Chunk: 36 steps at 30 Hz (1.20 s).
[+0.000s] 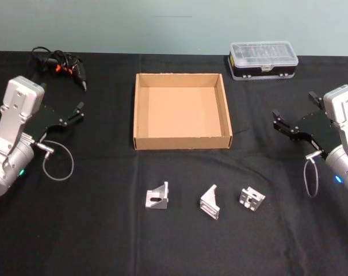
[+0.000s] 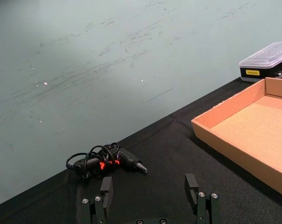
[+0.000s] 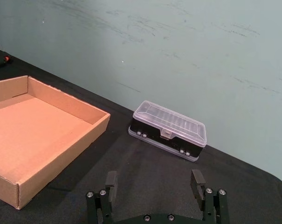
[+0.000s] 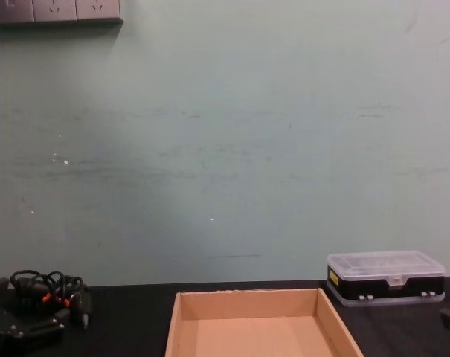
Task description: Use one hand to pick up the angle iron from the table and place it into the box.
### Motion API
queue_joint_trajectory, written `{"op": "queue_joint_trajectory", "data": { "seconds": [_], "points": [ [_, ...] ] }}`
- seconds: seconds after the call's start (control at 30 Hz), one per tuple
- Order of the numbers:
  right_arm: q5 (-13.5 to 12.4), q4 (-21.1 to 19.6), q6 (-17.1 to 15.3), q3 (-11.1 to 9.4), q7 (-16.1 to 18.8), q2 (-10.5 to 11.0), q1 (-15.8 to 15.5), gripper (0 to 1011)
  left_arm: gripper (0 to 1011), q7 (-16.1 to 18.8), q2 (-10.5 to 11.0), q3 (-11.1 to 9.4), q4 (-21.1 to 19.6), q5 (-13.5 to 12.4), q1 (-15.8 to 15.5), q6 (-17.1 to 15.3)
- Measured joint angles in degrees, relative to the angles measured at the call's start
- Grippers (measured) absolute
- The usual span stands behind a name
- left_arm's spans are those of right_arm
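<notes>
Three small silver angle irons lie in a row on the black table (image 1: 76,241) in front of the box: one on the left (image 1: 156,197), one in the middle (image 1: 210,202) and one on the right (image 1: 252,199). The tan cardboard box (image 1: 182,141) sits empty at the table's centre, and it shows too in the wrist views (image 2: 243,135) (image 3: 38,135). My left gripper (image 1: 80,111) (image 2: 149,186) hovers open, left of the box. To the right of the box my right gripper (image 1: 275,119) (image 3: 154,179) is held open. Neither holds anything.
A clear-lidded black plastic case (image 1: 263,59) (image 3: 168,130) stands at the back right. A black tool with a coiled cable and orange marks (image 1: 61,63) (image 2: 108,161) lies at the back left. A pale green wall rises behind the table's far edge.
</notes>
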State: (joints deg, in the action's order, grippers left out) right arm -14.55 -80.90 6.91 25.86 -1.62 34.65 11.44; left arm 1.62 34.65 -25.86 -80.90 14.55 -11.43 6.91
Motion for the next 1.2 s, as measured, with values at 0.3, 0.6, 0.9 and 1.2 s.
{"op": "queue_joint_trajectory", "data": {
  "seconds": [0.3, 0.6, 0.9, 1.2],
  "points": [
    [0.0, 0.0, 0.0, 0.0, 0.0, 0.0, 0.0, 1003, 1012, 0.0, 0.0, 0.0, 0.0, 0.0, 0.0, 0.0],
    [0.0, 0.0, 0.0, 0.0, 0.0, 0.0, 0.0, 1003, 1011, 0.0, 0.0, 0.0, 0.0, 0.0, 0.0, 0.0],
    [0.0, 0.0, 0.0, 0.0, 0.0, 0.0, 0.0, 1003, 1011, 0.0, 0.0, 0.0, 0.0, 0.0, 0.0, 0.0],
    [0.0, 0.0, 0.0, 0.0, 0.0, 0.0, 0.0, 1003, 1011, 0.0, 0.0, 0.0, 0.0, 0.0, 0.0, 0.0]
  ]
}}
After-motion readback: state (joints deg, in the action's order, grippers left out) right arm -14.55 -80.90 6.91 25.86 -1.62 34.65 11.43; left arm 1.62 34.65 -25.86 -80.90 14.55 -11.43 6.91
